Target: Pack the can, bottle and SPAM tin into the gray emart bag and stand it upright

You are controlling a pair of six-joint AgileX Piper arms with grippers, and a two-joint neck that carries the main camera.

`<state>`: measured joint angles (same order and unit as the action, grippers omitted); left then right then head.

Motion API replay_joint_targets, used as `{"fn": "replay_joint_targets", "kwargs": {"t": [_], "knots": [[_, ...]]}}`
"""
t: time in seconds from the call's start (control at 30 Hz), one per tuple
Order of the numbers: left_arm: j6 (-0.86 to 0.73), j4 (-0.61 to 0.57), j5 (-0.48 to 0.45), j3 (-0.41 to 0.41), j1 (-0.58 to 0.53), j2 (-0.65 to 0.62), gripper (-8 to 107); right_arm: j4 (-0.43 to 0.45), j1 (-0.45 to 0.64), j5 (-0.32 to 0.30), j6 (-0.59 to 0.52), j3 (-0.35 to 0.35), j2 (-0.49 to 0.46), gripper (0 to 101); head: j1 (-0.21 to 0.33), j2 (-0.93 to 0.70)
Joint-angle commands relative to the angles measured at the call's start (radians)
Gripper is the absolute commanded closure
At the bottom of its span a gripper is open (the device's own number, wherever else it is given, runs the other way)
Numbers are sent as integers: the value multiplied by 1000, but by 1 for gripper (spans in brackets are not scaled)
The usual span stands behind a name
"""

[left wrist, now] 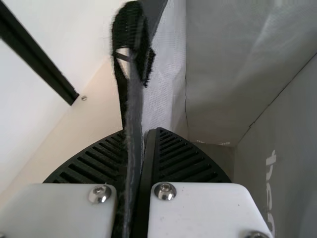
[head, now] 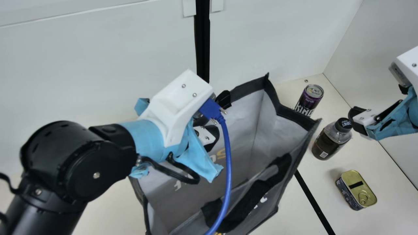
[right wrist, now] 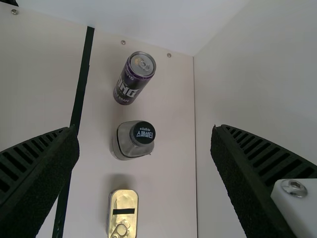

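Observation:
My left gripper (head: 207,130) is at the back rim of the gray bag (head: 271,120), which stands open-topped on the table. In the left wrist view the left gripper (left wrist: 141,148) is shut on the bag's rim (left wrist: 133,114), one finger inside and one outside. My right gripper (head: 356,120) hangs above the right side by the bottle; in the right wrist view the right gripper (right wrist: 146,153) is open with its fingers wide apart. Right of the bag stand the purple can (head: 308,99) and the dark bottle (head: 329,140), and nearer the front lies the SPAM tin (head: 356,190).
White walls (head: 98,65) stand behind the table and along its right side. A black strip (head: 313,202) runs over the table between bag and tin. The bag's black handle (head: 254,195) lies at its front rim, and a blue cable (head: 227,163) hangs across the bag.

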<state>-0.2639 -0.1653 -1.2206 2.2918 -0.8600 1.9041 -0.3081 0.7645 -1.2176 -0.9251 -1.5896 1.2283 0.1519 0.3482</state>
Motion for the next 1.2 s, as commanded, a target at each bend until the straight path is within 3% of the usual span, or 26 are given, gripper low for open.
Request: {"fn": "replay_joint_targets", "kwargs": {"t": [0.0,1.17], "knots": [[19,36,1,8,1,-5,107,0,0,0,0,0,0,6,23,1],[358,540,1,-158,15,-229,107,0,0,0,0,0,0,6,23,1]]}}
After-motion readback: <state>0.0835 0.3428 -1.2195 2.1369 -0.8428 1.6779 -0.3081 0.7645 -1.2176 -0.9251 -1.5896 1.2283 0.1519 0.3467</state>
